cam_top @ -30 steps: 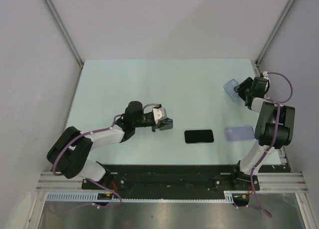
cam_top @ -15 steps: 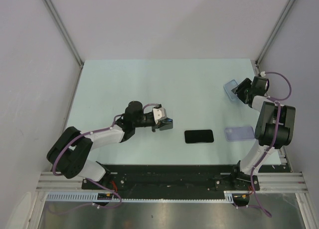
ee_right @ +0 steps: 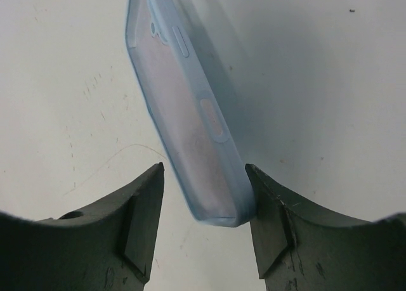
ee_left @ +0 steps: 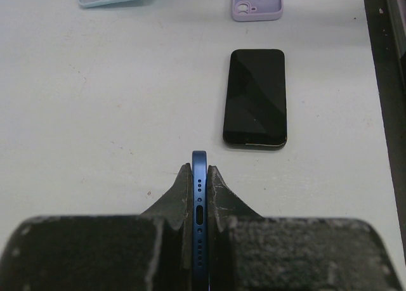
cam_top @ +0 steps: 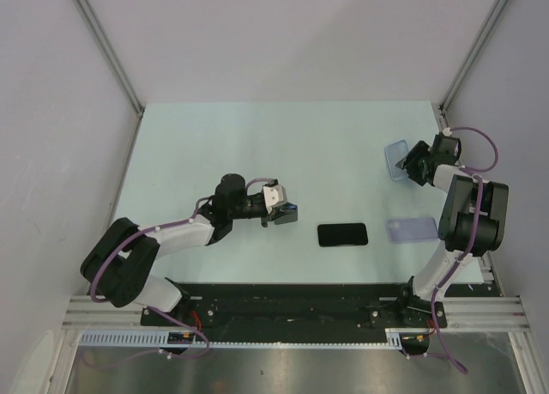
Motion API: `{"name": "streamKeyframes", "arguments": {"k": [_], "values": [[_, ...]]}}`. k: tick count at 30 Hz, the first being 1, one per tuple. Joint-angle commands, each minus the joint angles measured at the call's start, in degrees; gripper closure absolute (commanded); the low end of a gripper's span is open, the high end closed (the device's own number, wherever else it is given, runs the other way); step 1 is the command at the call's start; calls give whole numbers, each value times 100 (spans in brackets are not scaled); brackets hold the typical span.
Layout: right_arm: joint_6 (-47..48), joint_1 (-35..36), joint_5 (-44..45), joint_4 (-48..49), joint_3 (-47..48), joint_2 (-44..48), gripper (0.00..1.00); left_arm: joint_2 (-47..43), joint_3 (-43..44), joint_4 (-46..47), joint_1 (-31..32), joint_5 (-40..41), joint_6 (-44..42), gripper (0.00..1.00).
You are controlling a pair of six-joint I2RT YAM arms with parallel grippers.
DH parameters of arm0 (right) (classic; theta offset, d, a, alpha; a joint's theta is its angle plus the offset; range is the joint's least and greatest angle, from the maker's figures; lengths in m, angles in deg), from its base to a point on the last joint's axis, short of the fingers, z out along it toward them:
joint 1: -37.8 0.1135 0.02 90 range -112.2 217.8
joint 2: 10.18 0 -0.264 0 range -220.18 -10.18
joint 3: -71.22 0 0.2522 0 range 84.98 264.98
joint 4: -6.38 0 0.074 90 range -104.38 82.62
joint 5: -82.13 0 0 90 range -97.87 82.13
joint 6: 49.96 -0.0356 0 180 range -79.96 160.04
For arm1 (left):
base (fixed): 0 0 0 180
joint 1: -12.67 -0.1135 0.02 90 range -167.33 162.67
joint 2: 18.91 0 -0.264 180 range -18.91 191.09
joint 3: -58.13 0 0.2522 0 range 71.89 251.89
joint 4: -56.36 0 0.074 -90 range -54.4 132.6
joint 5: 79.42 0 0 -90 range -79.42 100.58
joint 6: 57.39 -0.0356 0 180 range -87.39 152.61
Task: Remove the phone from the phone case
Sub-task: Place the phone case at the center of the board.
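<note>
My left gripper point(ee_left: 200, 177) is pressed tight on the blue phone point(ee_left: 200, 208), which stands on edge between the pads, port end toward the wrist, held above the table point(cam_top: 257, 145) at centre-left and well apart from any case. That side has not stirred in the last second. The change is on my right: the right gripper point(ee_right: 204, 170) has been easing wider and has drawn slightly nearer along the far right edge, and the light blue case point(ee_right: 184, 113) has shifted with it. The case now sits tilted between the spread fingers; its lower corner lies against or just beside one finger, and there is a plain gap to the other, so I judge it no longer pinched. It looks empty, its inner face bare. I take this to mean the phone is already out of its case, and what remains is to let the case settle and back the right arm away without dragging it. A black phone point(cam_top: 342, 234) lies flat near the front centre of the table, and a lilac case point(cam_top: 409, 229) lies to its right; neither is touched.
</note>
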Motion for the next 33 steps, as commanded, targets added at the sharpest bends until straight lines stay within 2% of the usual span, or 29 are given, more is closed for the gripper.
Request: {"name": "streamKeyframes", "arguments": {"k": [1, 7, 10, 13, 16, 19, 23, 28, 33], "values": [[200, 24, -69, -231, 189, 135, 42, -98, 63, 195, -15, -183, 15, 100], [235, -11, -34, -399, 180, 100, 44, -63, 72, 195, -15, -218, 32, 100], [174, -2, 1, -215, 189, 13, 61, -80, 81, 195, -15, -218, 41, 100], [174, 42, 115, 5, 189, -49, 71, -107, 72, 187, -15, -192, 32, 100], [209, 77, 203, 286, 189, -120, 78, -98, 63, 187, -15, -183, 32, 99], [288, 130, 361, 471, 198, -172, 81, -72, 72, 187, -6, -192, 32, 100], [638, 252, 616, 419, 356, -286, 79, -81, 72, 187, -15, -183, 50, 100], [1087, 472, 1188, 269, 409, -234, 68, -116, 63, 187, -15, -148, 15, 99], [1254, 525, 1452, 147, 505, -225, 66, -81, 72, 187, -15, -157, 15, 99]]}}
